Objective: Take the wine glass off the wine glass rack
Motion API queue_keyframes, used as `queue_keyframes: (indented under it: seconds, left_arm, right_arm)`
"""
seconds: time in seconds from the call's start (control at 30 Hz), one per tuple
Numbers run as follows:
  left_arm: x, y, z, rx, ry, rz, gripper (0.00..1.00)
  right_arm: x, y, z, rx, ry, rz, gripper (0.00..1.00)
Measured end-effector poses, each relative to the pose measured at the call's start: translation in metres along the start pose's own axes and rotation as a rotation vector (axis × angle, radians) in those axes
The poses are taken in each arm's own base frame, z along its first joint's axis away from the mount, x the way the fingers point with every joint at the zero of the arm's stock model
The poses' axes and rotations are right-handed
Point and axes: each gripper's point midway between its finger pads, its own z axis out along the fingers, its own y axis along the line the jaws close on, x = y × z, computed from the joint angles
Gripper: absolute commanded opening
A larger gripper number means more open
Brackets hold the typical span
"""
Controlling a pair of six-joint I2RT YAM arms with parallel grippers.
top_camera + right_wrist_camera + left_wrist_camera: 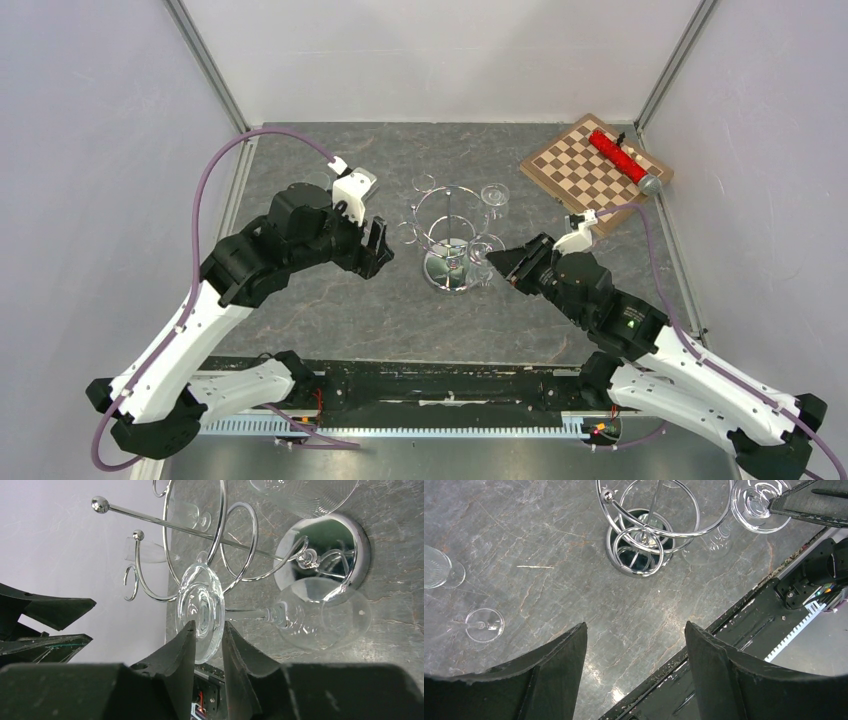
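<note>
The chrome wine glass rack stands mid-table; its mirrored base and top ring also show in the left wrist view and the right wrist view. A clear wine glass hangs upside down from a loop on the rack's right side. My right gripper is closing on the rim of the glass's round foot, one finger at each face; the stem and bowl run toward the base. My left gripper is open and empty, left of the rack and apart from it.
Another clear glass is just beyond the rack's far right side. Two more glasses sit on the table in the left wrist view. A chessboard with a red object lies at the back right.
</note>
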Motion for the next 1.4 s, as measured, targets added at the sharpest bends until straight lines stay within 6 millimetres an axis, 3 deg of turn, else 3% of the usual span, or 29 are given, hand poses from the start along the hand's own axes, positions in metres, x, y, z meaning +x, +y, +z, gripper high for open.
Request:
queue_keyframes:
  seconds: [0.4,0.53,0.87,1.17,1.4]
  left_arm:
    - [0.002,0.004,0.000,-0.029,-0.001,0.005,0.79]
    - [0.002,0.005,0.000,-0.034,-0.001,0.008,0.79]
    - [0.002,0.004,0.000,-0.036,-0.001,0.014,0.79]
    - [0.002,0.006,0.000,-0.047,-0.003,0.015,0.79]
    - [0.002,0.005,0.001,-0.046,0.000,0.015,0.79]
  right_arm:
    - [-0.004,0.012,0.003,-0.034,-0.014,0.013,0.10]
    - [-0.005,0.013,0.003,-0.036,-0.016,0.012,0.00]
    - [-0.006,0.014,0.001,-0.045,-0.018,0.015,0.00]
    - [-0.009,0.031,-0.006,-0.122,-0.014,0.035,0.00]
    - [0.000,0.038,-0.008,-0.170,0.029,0.025,0.00]
